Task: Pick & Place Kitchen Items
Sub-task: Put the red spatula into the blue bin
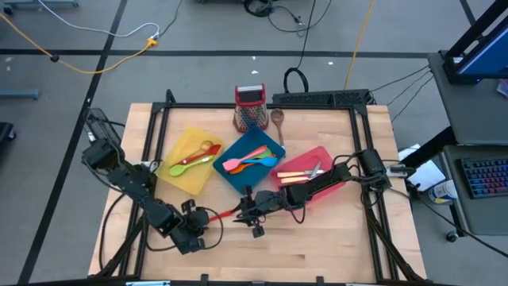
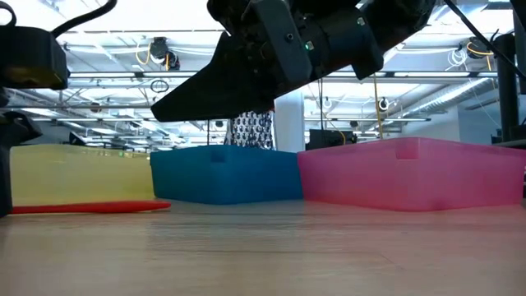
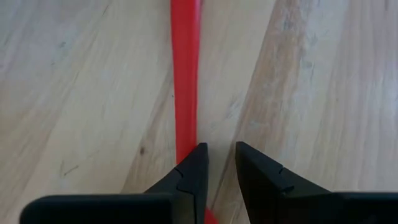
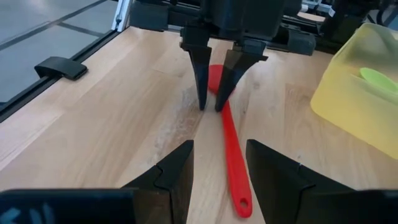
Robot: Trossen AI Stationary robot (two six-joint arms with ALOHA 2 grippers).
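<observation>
Fingers (image 4: 200, 78) of left gripper (image 4: 210, 106) parted beside red utensil (image 4: 233, 158).

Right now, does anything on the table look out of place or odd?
Yes. A red utensil lies loose on the bare wooden table, outside the yellow tray, between the left gripper and the right gripper. A wooden spoon also lies loose near the grater.

Smooth glossy red plastic utensil (image 4: 231, 155), pale matt wooden table (image 4: 124, 112), translucent plastic yellow tray (image 4: 360, 93)
</observation>
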